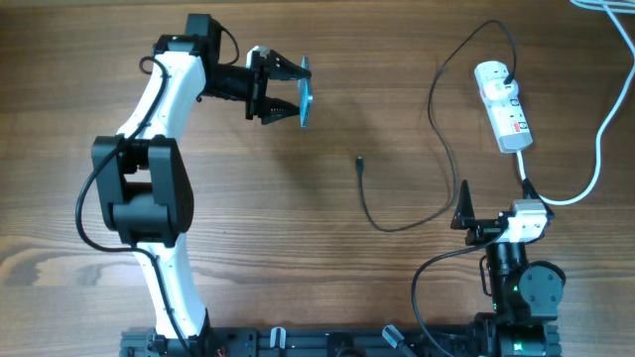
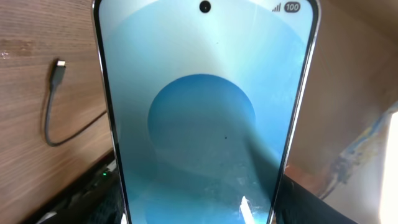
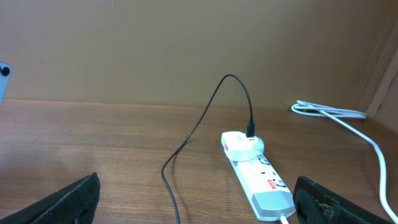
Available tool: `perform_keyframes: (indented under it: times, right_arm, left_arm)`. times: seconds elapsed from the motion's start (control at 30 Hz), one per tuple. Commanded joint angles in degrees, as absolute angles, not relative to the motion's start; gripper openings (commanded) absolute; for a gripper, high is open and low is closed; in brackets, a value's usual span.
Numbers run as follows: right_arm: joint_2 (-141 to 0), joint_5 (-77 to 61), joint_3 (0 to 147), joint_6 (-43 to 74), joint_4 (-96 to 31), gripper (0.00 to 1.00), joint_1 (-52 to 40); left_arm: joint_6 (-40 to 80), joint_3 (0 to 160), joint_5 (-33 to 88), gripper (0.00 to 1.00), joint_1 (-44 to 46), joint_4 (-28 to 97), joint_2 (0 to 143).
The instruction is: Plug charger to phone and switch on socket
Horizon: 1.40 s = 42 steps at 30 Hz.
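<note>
My left gripper is shut on the phone and holds it on edge above the table at the upper left. In the left wrist view the phone's blue screen fills the frame between the fingers. The charger, a thin black cable, runs from the socket at the upper right to its connector tip lying mid-table; the tip also shows in the left wrist view. My right gripper is open and empty at the lower right. The socket lies ahead of it.
A thick white cord loops from the socket along the right edge of the table; it also shows in the right wrist view. The wooden table lies below both arms.
</note>
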<state>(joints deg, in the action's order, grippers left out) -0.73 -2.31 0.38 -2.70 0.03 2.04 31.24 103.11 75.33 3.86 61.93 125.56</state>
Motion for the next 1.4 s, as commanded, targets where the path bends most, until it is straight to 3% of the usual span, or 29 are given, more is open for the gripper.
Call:
perform_keyframes:
  times: [0.0,0.17,0.23,0.33,0.5,0.57,0.73,0.83,1.07,1.23,1.37]
  right_arm:
    - [-0.3,-1.5,0.3,-3.0,0.2,1.00,2.3]
    - [-0.3,-3.2,0.3,-2.5,0.2,1.00,2.3]
    - [-0.3,-9.6,0.3,3.1,0.7,1.00,2.3]
    - [-0.4,-16.0,0.3,21.3,1.3,1.00,2.3]
    - [-0.8,-18.4,0.3,67.6,1.7,1.00,2.3]
    - [-0.8,-22.7,0.3,78.8,6.3,1.00,2.3]
    - [-0.8,-25.6,0.9,78.0,34.3,1.00,2.3]
    - [-1.4,-25.7,6.1,72.9,33.0,1.00,2.3]
    - [-14.0,-33.6,29.5,43.0,6.2,1.00,2.3]
    - [-34.0,-31.0,56.0,21.8,-24.4,1.00,2.3]
    - [-49.4,-28.5,74.5,11.4,-46.7,1.00,2.0]
  left_arm:
    - [33.5,103.1,84.0,0.68,3.5,62.0,123.3]
    - [33.5,103.1,89.3,0.68,3.5,62.0,123.3]
    - [33.5,103.1,89.7,0.68,3.5,62.0,123.3]
    - [33.5,103.1,89.8,0.68,3.5,62.0,123.3]
    - [33.5,103.1,89.8,0.68,3.5,62.0,123.3]
    - [33.5,103.1,89.8,0.69,3.5,62.0,123.3]
    - [33.5,103.1,89.8,0.69,3.5,62.0,123.3]
    - [33.5,103.1,89.8,0.69,3.6,62.0,123.3]
    - [33.5,103.1,89.8,0.67,3.6,62.0,123.3]
    - [33.5,103.1,89.8,0.68,3.6,62.0,123.3]
    - [33.5,103.1,89.8,0.68,3.6,62.0,123.3]
